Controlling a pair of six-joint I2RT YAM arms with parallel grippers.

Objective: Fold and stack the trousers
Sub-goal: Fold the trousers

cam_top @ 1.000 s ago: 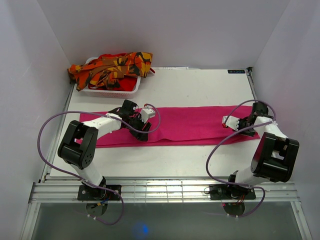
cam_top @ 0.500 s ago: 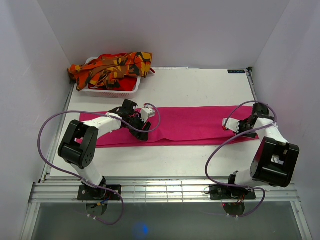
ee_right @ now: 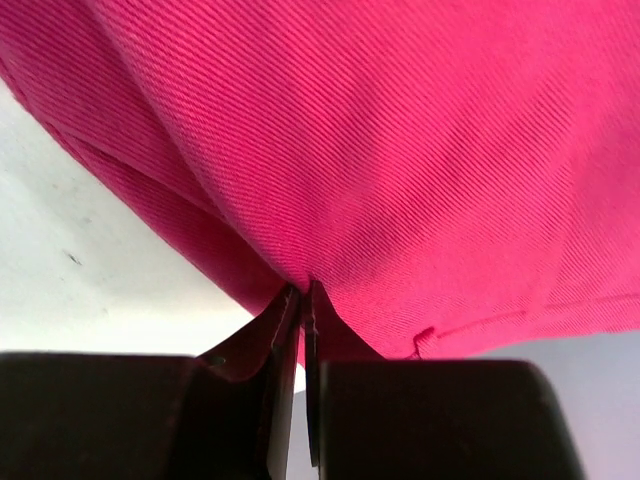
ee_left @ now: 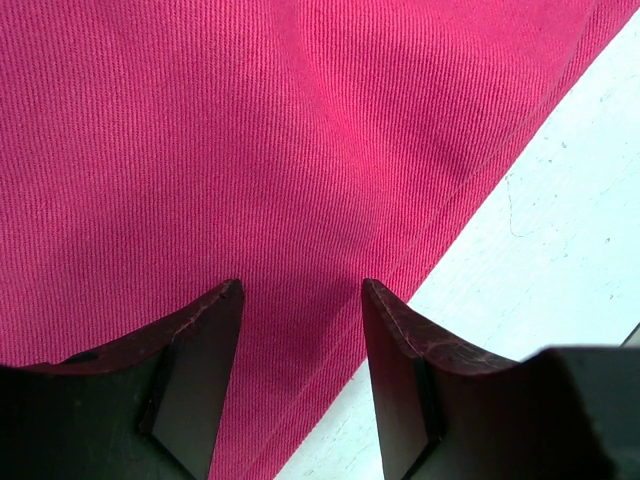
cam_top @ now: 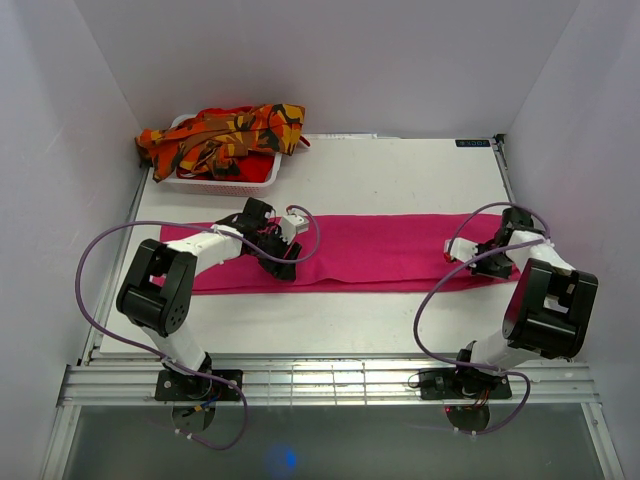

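Pink trousers [cam_top: 380,250]: spread flat in a long band across the middle of the desk [cam_top: 400,170], running from left to right.
Orange patterned trousers [cam_top: 225,135]: heaped in a white basket [cam_top: 232,181] at the far left corner of the desk and spilling over its rim, well apart from the pink pair.
Left gripper [ee_left: 301,287]: released, its two fingers spread apart and held low over the left part of the pink trousers. Cloth shows in the gap between them, and nothing is grasped.
Cloth edge by the left gripper: it runs diagonally just beside the right finger, with bare desk beyond it.
Right gripper [ee_right: 304,288]: clenched on the pink trousers near their right end. A ridge of cloth is pinched between the closed fingers.
Cloth at the right gripper: bunched up into a fold above the fingertips, with a stitched seam showing just beside the pinch.
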